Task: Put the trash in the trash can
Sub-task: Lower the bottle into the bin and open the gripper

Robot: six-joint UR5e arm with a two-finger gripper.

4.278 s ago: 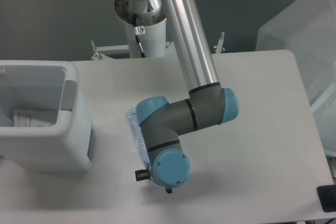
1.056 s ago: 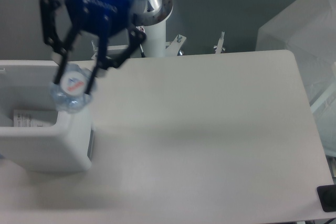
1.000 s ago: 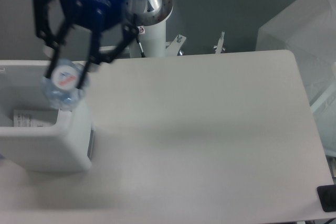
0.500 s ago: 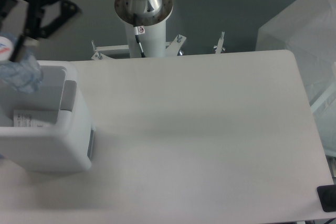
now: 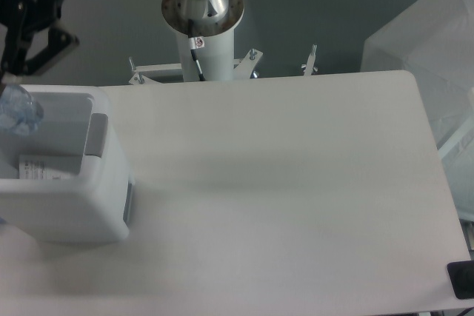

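The clear bluish bottle (image 5: pixel 16 110) hangs at the far left edge of the camera view, above the open trash can (image 5: pixel 70 201). Its cap is cut off by the frame edge. My gripper (image 5: pixel 9 73) reaches down from the top left corner, partly out of frame, and looks shut on the bottle. One dark finger (image 5: pixel 10 48) shows just above the bottle. The flat white packet (image 5: pixel 38 168) with its printed label lies inside the can, at the bottom. The can is white with a grey side panel (image 5: pixel 98 135).
The arm's base post (image 5: pixel 204 31) stands behind the table's back edge. A white covered object (image 5: pixel 422 42) sits beyond the right edge. A small black item (image 5: pixel 461 279) is at the bottom right corner. The white tabletop (image 5: pixel 281 183) spreads right of the can.
The gripper carried the bottle from the tabletop right of the can up and leftward over the opening. It now sits at the frame's left edge, with the cap gone from view.
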